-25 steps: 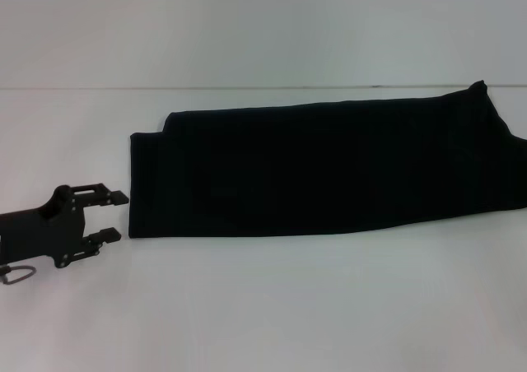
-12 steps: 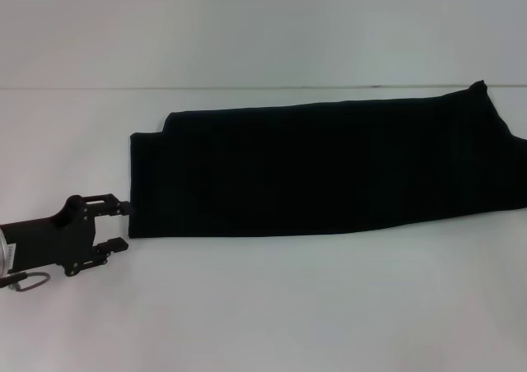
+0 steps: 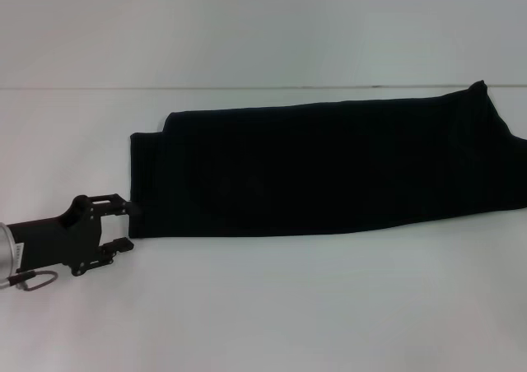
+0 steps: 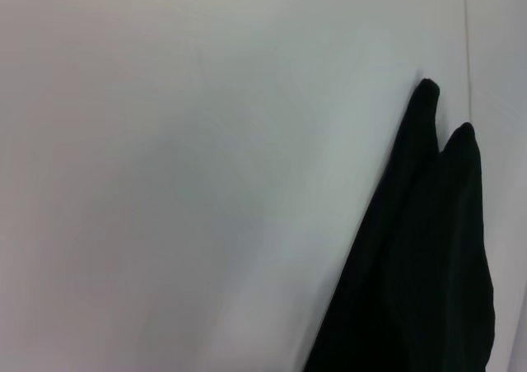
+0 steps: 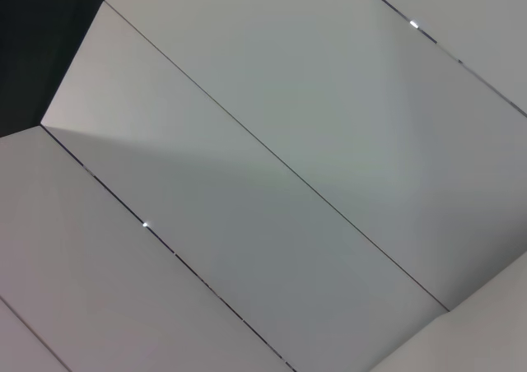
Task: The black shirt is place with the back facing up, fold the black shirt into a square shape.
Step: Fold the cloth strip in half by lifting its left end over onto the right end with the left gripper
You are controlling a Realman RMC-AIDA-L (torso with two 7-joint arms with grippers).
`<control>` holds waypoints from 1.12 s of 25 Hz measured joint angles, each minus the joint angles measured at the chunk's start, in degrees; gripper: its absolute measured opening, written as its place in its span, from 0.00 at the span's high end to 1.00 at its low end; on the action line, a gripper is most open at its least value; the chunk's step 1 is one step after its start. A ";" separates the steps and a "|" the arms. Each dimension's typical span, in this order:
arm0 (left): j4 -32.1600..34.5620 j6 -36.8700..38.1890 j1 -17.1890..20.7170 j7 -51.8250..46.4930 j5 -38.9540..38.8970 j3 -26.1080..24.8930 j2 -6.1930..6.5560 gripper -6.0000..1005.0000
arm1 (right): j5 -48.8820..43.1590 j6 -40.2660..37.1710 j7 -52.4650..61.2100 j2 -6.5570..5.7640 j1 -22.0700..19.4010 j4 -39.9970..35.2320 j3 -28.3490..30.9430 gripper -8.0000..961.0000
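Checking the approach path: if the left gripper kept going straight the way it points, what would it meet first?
Most likely the near-left corner of the long folded black cloth shirt. The open left gripper points at it, one finger already at the edge; height is unclear.

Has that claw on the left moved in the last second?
Yes. The left gripper has moved toward the black shirt's near left corner, which has stayed put; its upper finger now reaches the edge.

The head view looks forward and down over the white counter (image 3: 263, 306) and the whole black shirt (image 3: 329, 170). The left wrist view sits close, sharing the shirt's (image 4: 428, 257) edge. The right wrist view faces pale panels elsewhere.
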 joint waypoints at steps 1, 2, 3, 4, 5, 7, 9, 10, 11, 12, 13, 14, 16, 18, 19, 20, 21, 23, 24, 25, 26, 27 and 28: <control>-0.22 -0.23 -0.08 0.00 0.00 0.02 -0.02 0.40 | 0.00 0.01 0.00 -0.01 0.00 0.00 0.00 0.29; -0.46 -0.45 -0.16 -0.01 0.00 0.09 -0.04 0.40 | 0.01 0.02 0.00 -0.01 0.01 0.00 0.00 0.29; -0.64 -0.63 -0.22 -0.01 0.00 0.17 -0.04 0.40 | 0.02 0.04 0.00 -0.02 0.01 0.00 0.00 0.29; -0.78 -0.83 -0.27 -0.03 0.00 0.28 -0.04 0.40 | 0.04 0.06 0.00 -0.02 0.01 0.00 0.00 0.29; -0.89 -1.02 -0.31 -0.05 0.00 0.36 -0.04 0.40 | 0.07 0.07 0.00 -0.03 0.01 0.00 0.00 0.29; -1.07 -1.26 -0.40 -0.09 -0.01 0.46 -0.04 0.40 | 0.09 0.09 0.00 -0.03 0.01 0.00 0.00 0.29; -1.08 -1.33 -0.45 -0.10 -0.01 0.45 -0.06 0.40 | 0.09 0.09 0.00 -0.03 -0.03 0.00 0.00 0.29; -1.08 -1.36 -0.50 -0.11 -0.01 0.45 -0.10 0.40 | 0.10 0.09 0.00 -0.04 -0.05 0.00 0.00 0.29; -1.11 -1.45 -0.60 -0.14 -0.01 0.45 -0.15 0.40 | 0.10 0.09 0.00 -0.03 -0.07 0.00 0.00 0.29; -1.12 -1.53 -0.65 -0.15 -0.01 0.46 -0.19 0.40 | 0.10 0.09 0.00 -0.04 -0.07 0.00 0.00 0.29; -1.16 -1.68 -0.77 -0.17 -0.01 0.46 -0.26 0.40 | 0.10 0.09 0.00 -0.03 -0.07 0.00 0.00 0.29; -1.21 -1.85 -0.85 -0.18 -0.01 0.51 -0.32 0.40 | 0.09 0.09 0.00 -0.03 -0.08 0.00 0.00 0.29; -1.48 -2.25 -1.11 -0.19 -0.02 0.57 -0.38 0.40 | 0.09 0.09 0.00 -0.04 -0.11 0.00 0.00 0.29; -2.00 -2.66 -1.47 -0.20 -0.02 0.67 -0.38 0.40 | 0.09 0.10 0.00 -0.03 -0.16 0.00 0.00 0.29; -2.28 -2.90 -1.76 -0.20 -0.02 0.73 -0.33 0.40 | 0.08 0.13 0.00 -0.03 -0.18 0.00 0.00 0.29; -2.47 -3.11 -2.00 -0.20 -0.02 0.86 -0.30 0.40 | 0.06 0.15 0.00 -0.03 -0.20 0.00 0.00 0.29; -2.49 -3.31 -2.21 -0.20 -0.02 1.00 -0.29 0.40 | 0.04 0.18 0.00 -0.03 -0.22 0.00 0.00 0.29; -2.52 -3.83 -2.63 -0.20 -0.02 1.27 -0.33 0.40 | 0.03 0.18 0.00 -0.03 -0.28 0.00 0.00 0.29; -2.60 -4.08 -2.82 -0.20 -0.02 1.34 -0.37 0.40 | 0.03 0.18 0.00 -0.03 -0.33 0.00 0.00 0.29; -2.77 -4.39 -3.09 -0.20 -0.02 1.39 -0.40 0.40 | 0.03 0.18 0.00 -0.04 -0.40 0.00 0.00 0.29; -3.09 -4.73 -3.49 -0.20 -0.02 1.44 -0.43 0.40 | 0.03 0.19 0.00 -0.06 -0.48 0.00 0.00 0.29; -3.35 -5.08 -3.76 -0.18 -0.01 1.49 -0.44 0.40 | 0.05 0.18 0.00 -0.09 -0.55 -0.01 0.00 0.29; -3.66 -5.48 -4.16 -0.09 -0.01 1.50 -0.45 0.40 | 0.07 0.19 0.00 -0.09 -0.62 -0.01 0.00 0.29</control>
